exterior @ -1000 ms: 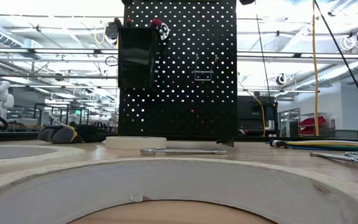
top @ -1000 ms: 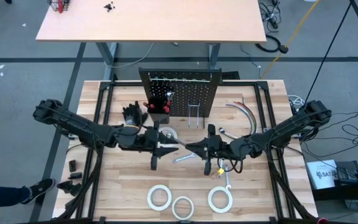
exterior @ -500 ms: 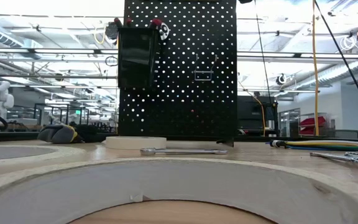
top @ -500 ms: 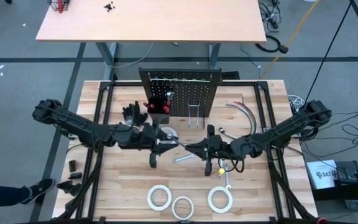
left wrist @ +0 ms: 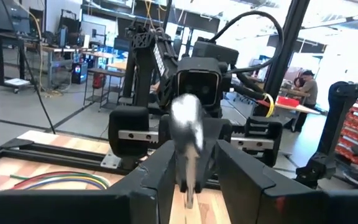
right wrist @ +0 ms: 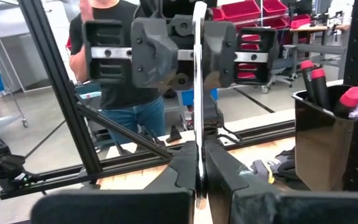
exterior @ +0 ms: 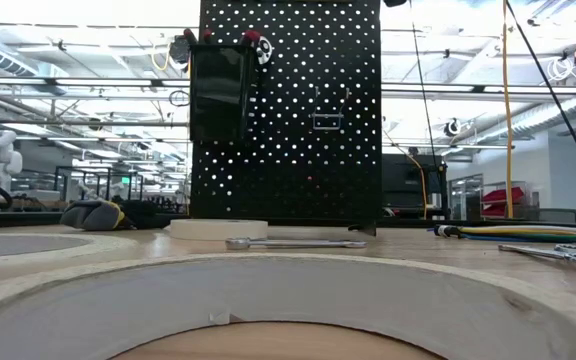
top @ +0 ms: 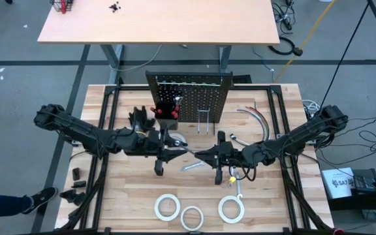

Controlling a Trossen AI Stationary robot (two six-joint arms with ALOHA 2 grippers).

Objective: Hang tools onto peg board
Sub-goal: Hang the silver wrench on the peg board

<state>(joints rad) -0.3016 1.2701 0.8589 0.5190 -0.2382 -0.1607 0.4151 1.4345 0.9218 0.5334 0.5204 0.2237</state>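
Mid-desk (top: 129,196), in front of the peg board (top: 188,98): both hands meet on one silver wrench (top: 189,151). Right hand (right wrist: 199,163) closed on its one end, held edge-on. Left hand (left wrist: 190,163) is still closing around the other end with its fingers. Three tape rolls (top: 192,217) lie near the desk's front edge.

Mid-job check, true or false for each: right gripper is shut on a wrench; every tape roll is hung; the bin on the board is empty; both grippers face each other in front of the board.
1. The right gripper is shut on a silver wrench. True.
2. Every tape roll hangs on the peg board. False: three tape rolls lie flat on the table's front edge.
3. The black bin is empty. False: red-handled screwdrivers stand in it.
4. The left gripper and the right gripper face each other in front of the peg board. True.
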